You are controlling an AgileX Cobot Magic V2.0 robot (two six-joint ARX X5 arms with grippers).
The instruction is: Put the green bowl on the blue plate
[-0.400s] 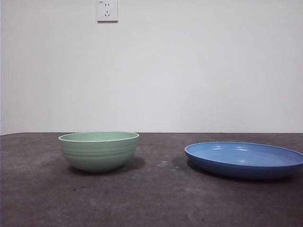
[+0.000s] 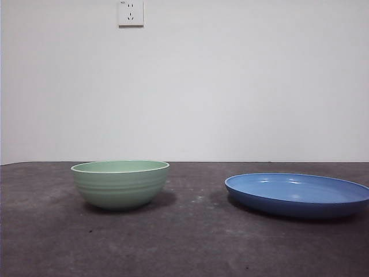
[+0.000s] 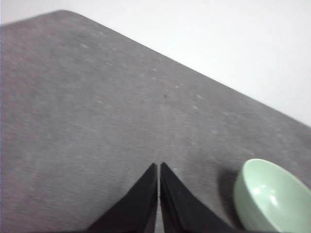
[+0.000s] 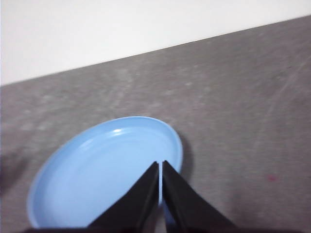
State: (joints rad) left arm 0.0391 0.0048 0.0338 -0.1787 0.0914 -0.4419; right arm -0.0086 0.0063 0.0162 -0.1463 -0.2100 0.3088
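Green bowl (image 2: 120,183) apart from blue plate (image 2: 298,194), left tool (image 3: 159,167) closed, right tool (image 4: 161,165) closed, both empty

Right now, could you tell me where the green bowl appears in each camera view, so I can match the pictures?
Front view: the green bowl stands left of centre on the table, apart from the blue plate.
Left wrist view: at the lower right corner, partly cut off, beside the shut left hand.
Right wrist view: not in it.
Shared landmark: the dark grey table.
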